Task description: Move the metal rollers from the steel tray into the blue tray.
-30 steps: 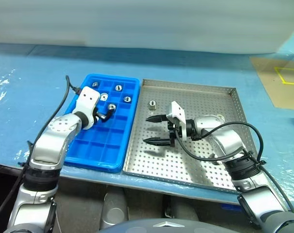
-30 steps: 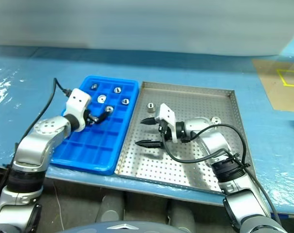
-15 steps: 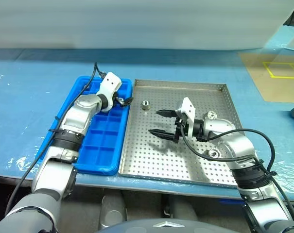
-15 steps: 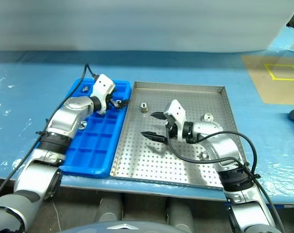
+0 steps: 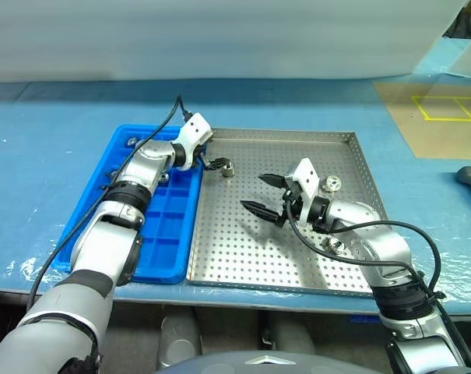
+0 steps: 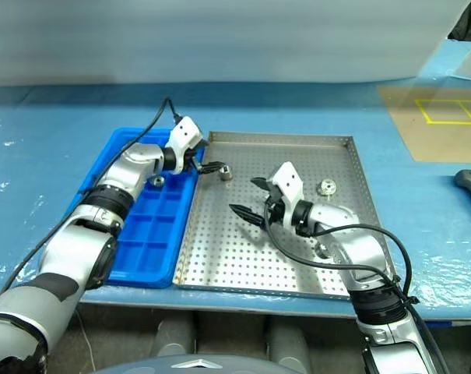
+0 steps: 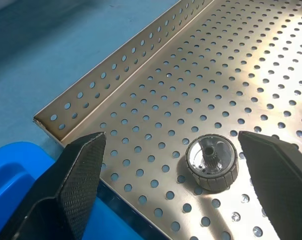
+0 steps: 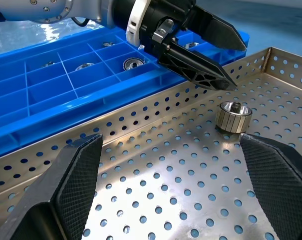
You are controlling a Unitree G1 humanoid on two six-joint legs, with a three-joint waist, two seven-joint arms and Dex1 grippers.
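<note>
Roller on steel tray, between wide-spread left fingers, untouched, right fingers wide, empty

blue tray partly hidden under left arm, dark object cut off at edge

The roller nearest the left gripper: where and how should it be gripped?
Across its knurled round side wall. The roller stands upright, hole up, on the steel tray, framed by the open left gripper. Probably continue from the blue tray side, one finger each flank.
</note>
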